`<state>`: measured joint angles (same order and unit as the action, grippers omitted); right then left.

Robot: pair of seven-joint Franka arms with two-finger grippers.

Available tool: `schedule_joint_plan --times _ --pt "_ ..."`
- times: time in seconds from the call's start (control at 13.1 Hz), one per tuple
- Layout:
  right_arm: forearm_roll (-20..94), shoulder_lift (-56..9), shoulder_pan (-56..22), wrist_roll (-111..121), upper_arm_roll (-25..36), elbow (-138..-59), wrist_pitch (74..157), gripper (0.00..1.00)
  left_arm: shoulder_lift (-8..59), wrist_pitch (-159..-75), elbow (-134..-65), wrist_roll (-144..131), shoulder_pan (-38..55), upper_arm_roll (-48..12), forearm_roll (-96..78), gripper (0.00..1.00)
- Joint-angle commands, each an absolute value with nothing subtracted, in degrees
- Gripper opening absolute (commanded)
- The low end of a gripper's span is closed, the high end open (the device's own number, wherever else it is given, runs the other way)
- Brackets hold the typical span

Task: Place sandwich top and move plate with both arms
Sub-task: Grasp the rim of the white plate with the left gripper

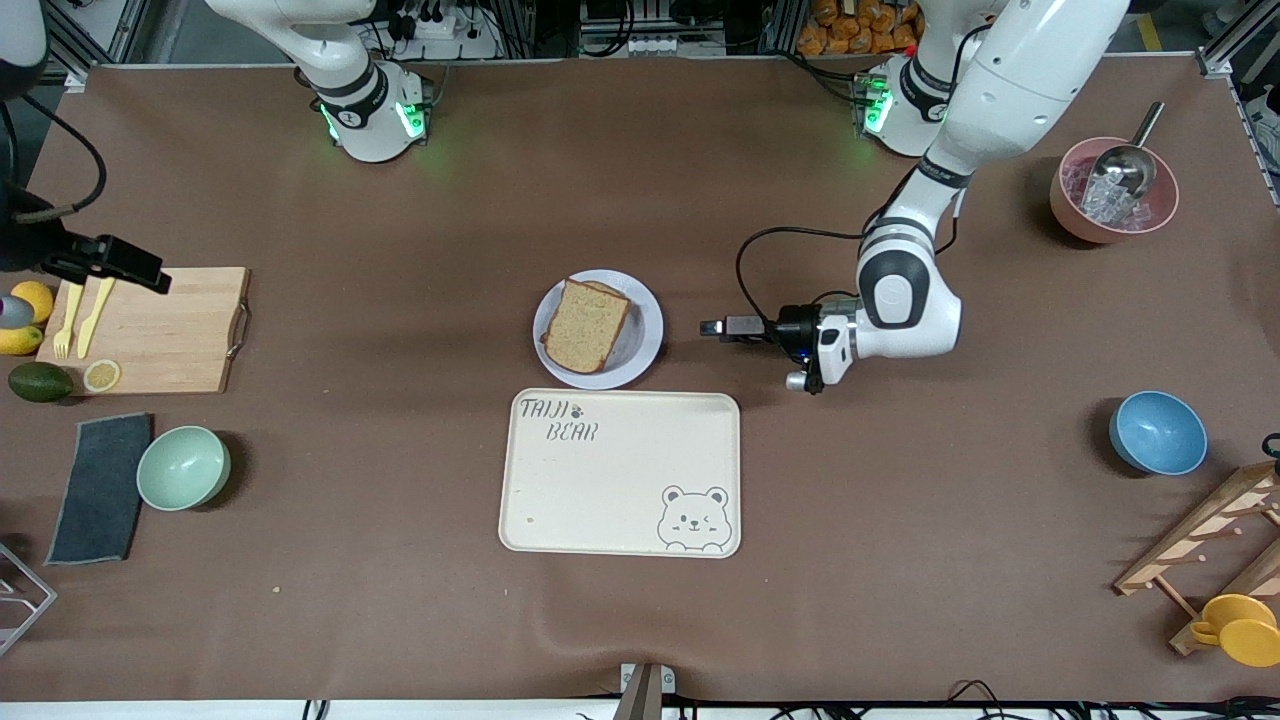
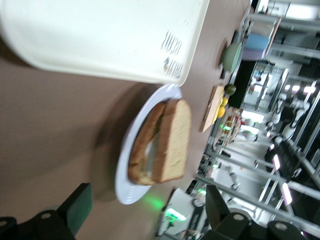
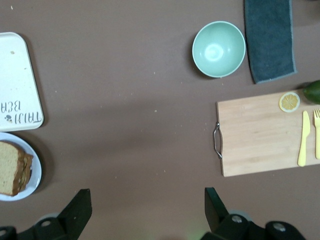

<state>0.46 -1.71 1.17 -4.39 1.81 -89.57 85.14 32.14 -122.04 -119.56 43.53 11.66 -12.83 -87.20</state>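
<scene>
**Bread stacked on plate, both end effectors open**

The sandwich top lies on the plate, capping a stack of slices at mid-surface, just farther from the front camera than the cream bear tray. The left end effector hangs low beside the plate, toward the left arm's end, its fingers spread and holding nothing. The right end effector hovers over the cutting board at the right arm's edge, fingers likewise parted and empty.
</scene>
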Motion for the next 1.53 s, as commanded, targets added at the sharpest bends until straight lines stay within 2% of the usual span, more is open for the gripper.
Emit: schedule_joint_plan --times 0.0,0.23,0.61,0.84,0.99,1.45 --pt "4.4 1.0 2.4 -1.5 2.5 -90.3 80.8 1.00 36.2 -122.3 -119.8 55.9 10.9 -13.0 -91.1 1.00" --pt "5.7 1.4 4.7 1.4 2.7 -90.4 79.4 1.00 37.3 -122.3 -119.4 58.9 12.7 -13.4 -95.4 0.94" --pt "-0.2 1.3 5.3 3.1 2.6 -90.3 80.3 1.00 38.9 -122.3 -118.7 63.1 15.8 -13.5 -103.5 0.90" --pt "0.2 0.9 5.3 3.4 2.6 -90.4 83.7 1.00 40.2 -122.9 -117.2 63.9 18.2 -13.4 -105.0 0.83" --pt "0.2 1.1 4.9 3.4 2.3 -90.4 83.9 1.00 41.7 -123.3 -115.6 66.2 18.9 -13.3 -104.9 0.71" --pt "0.2 0.8 3.5 3.4 2.2 -90.1 86.0 1.00 44.7 -126.8 -112.2 67.7 21.4 -13.4 -105.6 0.60"
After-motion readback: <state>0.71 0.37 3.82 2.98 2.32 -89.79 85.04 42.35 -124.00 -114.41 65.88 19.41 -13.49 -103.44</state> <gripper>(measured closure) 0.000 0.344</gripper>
